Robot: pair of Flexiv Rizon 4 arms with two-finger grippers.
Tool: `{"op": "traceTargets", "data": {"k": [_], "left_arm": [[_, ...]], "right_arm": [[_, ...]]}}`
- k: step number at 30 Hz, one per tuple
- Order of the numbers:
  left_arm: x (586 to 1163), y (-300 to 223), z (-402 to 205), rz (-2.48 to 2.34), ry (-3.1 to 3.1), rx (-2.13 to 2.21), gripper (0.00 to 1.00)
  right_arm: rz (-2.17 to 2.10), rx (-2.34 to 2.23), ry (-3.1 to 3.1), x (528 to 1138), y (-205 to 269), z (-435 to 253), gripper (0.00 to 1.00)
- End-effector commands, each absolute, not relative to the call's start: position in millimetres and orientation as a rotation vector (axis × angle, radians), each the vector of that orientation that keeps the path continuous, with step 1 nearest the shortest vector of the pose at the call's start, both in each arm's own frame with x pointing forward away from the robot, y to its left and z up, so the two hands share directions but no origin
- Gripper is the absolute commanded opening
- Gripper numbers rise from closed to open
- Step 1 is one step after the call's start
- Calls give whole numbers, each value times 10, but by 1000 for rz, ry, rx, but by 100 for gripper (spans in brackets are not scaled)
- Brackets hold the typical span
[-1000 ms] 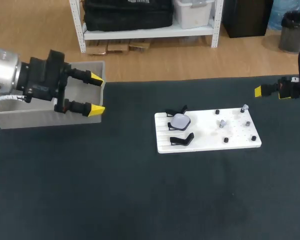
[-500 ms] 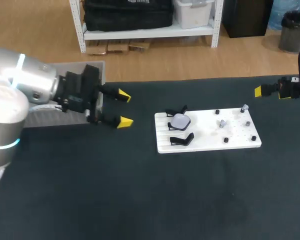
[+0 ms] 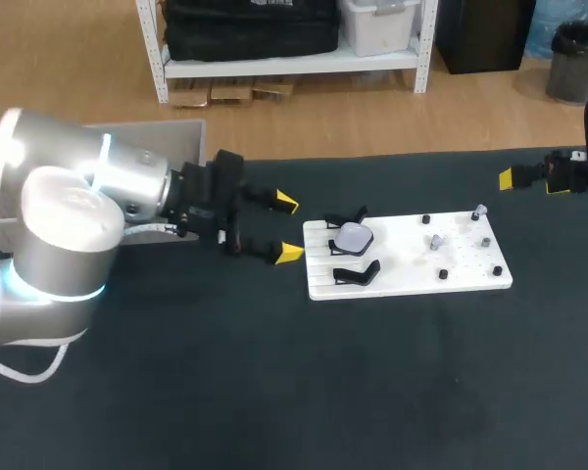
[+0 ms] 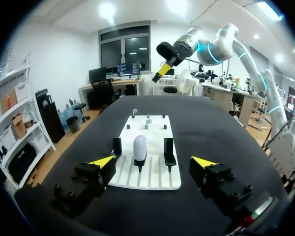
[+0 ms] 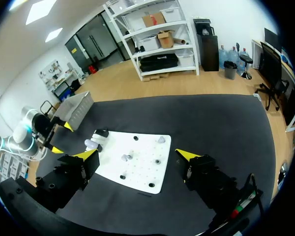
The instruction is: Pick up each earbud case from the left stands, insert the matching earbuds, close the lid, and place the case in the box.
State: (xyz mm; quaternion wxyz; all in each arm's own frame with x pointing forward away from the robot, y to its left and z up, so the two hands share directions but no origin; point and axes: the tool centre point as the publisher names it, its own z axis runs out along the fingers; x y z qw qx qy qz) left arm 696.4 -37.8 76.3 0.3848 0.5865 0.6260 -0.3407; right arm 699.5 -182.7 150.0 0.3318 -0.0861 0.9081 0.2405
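Left gripper [image 3: 289, 227] sits just left of the white board [image 3: 412, 262], fingers spread wide, holding nothing and touching nothing. Its arm covers most of the grey box [image 3: 162, 131] at the far left, so only the rim and part of a wall show. Right gripper [image 5: 137, 154] is partly cut off at the right edge of the head view. Its own wrist view shows the fingers wide apart and empty, well apart from the board.

The earbud case [image 3: 353, 237], pale and rounded, sits on the middle stand at the board's left end, between two empty black stands [image 3: 356, 274]. In the left wrist view the case [image 4: 139, 147] is straight ahead of the open fingers. Whether its lid is open cannot be told. Small items [image 3: 437, 242] dot the board's right half, too small to tell earbuds from pegs.
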Motion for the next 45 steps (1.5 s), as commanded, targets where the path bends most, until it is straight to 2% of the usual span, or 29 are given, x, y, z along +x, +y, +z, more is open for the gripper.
{"op": "traceTargets", "data": {"k": [1, 16, 45], "left_arm": [[6981, -392, 744, -869, 1589, 1494, 100], [7076, -686, 651, -933, 1578, 1524, 100], [7229, -827, 369, -852, 1681, 1535, 100]], "right_arm": [[633, -229, 2372, 7001, -1838, 1494, 100], [633, -229, 2372, 7001, -1838, 1494, 100], [633, -229, 2372, 7001, -1838, 1494, 100]]}}
